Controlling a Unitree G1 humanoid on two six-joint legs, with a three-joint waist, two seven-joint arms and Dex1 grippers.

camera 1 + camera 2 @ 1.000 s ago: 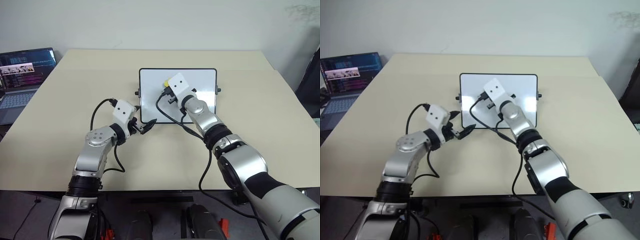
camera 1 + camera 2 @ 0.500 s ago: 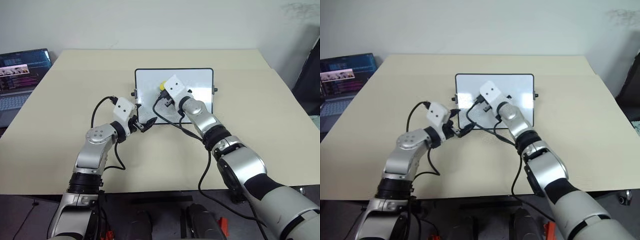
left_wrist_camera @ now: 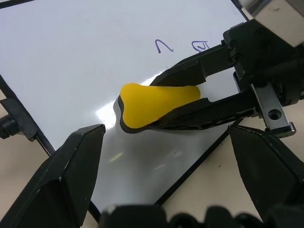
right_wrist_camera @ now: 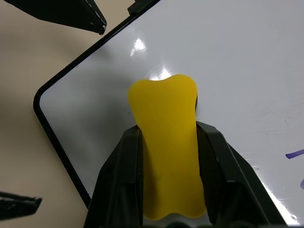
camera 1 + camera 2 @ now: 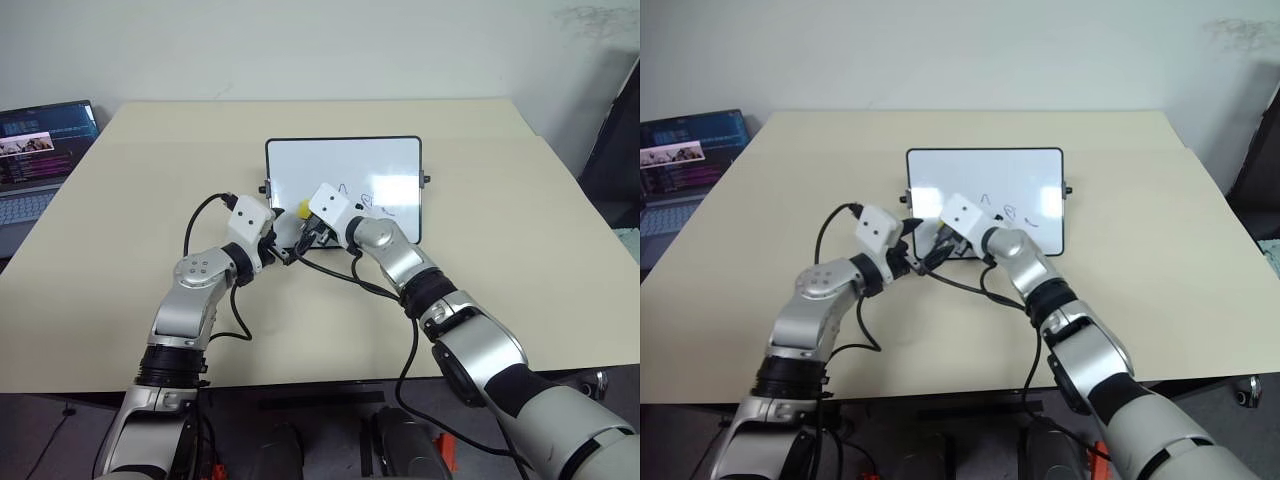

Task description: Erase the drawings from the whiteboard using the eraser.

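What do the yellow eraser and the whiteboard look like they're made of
The eraser: likely soft foam or rubber, matte yellow with a dark underside; it narrows where the right hand squeezes it. The whiteboard: glossy white coated surface, shown by bright light reflections, in a thin black frame, probably plastic.

- A wide beige table [image 5: 520, 250] fills the middle of the room, its top matte and evenly lit, with a faint seam running across it.
- Behind the table's far edge rises a plain pale wall [image 5: 330, 45].
- Off the table's far left corner stands an open laptop [image 5: 40, 140], its screen lit.
- Beyond the table's right edge there is something dark [image 5: 615, 150], too cropped to identify.
- Below the table's near edge the floor [image 5: 60, 415] looks dark grey.
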